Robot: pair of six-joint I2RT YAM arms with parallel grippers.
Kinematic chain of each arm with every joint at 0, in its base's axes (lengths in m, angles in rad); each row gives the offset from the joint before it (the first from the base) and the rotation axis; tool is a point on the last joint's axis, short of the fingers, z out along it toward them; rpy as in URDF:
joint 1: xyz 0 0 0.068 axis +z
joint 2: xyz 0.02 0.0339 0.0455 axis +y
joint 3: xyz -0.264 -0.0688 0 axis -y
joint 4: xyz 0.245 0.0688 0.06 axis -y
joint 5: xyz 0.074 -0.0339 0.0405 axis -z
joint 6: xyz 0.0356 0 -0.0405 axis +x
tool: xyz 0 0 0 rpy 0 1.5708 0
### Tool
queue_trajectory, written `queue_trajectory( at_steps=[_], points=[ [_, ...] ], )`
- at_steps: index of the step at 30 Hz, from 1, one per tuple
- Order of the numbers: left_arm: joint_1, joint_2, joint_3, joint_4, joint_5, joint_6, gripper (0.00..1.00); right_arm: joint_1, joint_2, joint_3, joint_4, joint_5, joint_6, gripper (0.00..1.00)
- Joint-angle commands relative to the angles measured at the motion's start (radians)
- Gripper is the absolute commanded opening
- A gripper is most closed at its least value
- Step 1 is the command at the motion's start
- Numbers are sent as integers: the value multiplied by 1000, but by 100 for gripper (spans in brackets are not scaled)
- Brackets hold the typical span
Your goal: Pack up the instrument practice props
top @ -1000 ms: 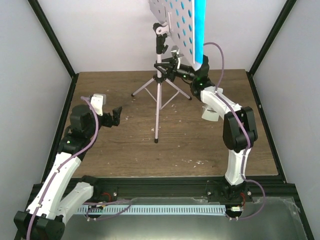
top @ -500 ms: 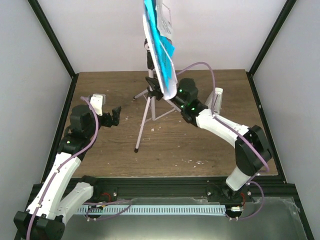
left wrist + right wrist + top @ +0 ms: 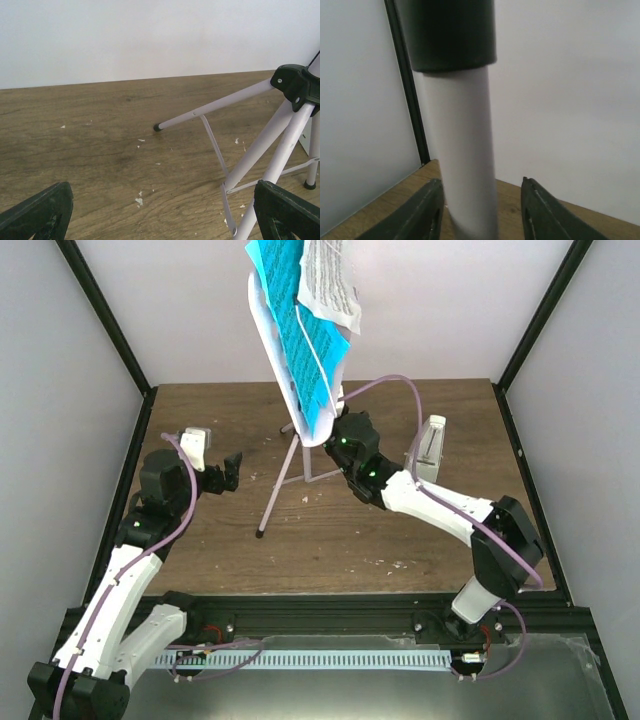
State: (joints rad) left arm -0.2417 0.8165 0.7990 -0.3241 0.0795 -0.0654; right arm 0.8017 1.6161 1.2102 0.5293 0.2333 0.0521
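The pale music stand (image 3: 281, 483) leans to the left, one foot on the wooden table (image 3: 200, 410). Its desk at the top carries the teal booklet (image 3: 300, 315) with a white sheet-music page (image 3: 332, 280) flapping loose. My right gripper (image 3: 338, 435) sits round the stand's pole just under the desk. In the right wrist view the pole (image 3: 467, 150) lies against the left finger, with a gap to the right finger of the gripper (image 3: 481, 182). The white metronome (image 3: 432, 448) stands at the right. My left gripper (image 3: 232, 472) is open and empty, left of the tripod legs (image 3: 215, 105).
White walls and black frame posts (image 3: 110, 330) close in the table on three sides. Small paper flecks (image 3: 139, 201) lie on the wood. A black rail (image 3: 320, 615) with the arm bases runs along the near edge.
The right arm has swung left, carrying the stand with it, and the stand now tips left. The right jaws have widened a little off the pole. The left arm has not moved.
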Motion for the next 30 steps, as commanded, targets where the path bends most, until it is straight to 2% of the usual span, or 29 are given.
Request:
queue_trajectory(
  at_steps=[1, 2, 4, 5, 11, 14, 18, 21, 24, 26, 30],
  points=[
    [-5, -5, -1, 8, -5, 15, 100, -4, -57, -24, 13, -22, 65, 52],
    [-5, -4, -2, 8, -5, 15, 100, -2, -59, -22, -4, -41, 69, 58],
    [-6, -2, -2, 8, -7, 15, 100, -2, -69, -26, -28, -81, 61, 76],
    [-6, -2, -3, 8, -8, 15, 100, -3, -78, -34, -35, -91, 58, 81],
    [-7, 0, -3, 8, -9, 15, 100, -12, -190, -184, 5, -133, 40, 99],
    [-8, 1, -1, 10, -7, 16, 100, -55, -256, -288, 29, -224, 59, 100],
    [-10, 1, -2, 8, -7, 16, 100, -172, -307, -372, 20, -378, 180, 100],
    [-12, -3, -3, 8, -7, 13, 100, -284, -328, -403, 73, -606, 230, 100],
    [-13, -7, -4, 10, -7, 12, 100, -390, -302, -365, 139, -927, 282, 100],
    [-13, -7, -2, 8, -7, 12, 100, -423, -260, -296, 141, -1088, 292, 100],
    [-13, -12, -1, 8, -5, 12, 100, -443, -142, -138, 120, -1259, 299, 99]
  ],
)
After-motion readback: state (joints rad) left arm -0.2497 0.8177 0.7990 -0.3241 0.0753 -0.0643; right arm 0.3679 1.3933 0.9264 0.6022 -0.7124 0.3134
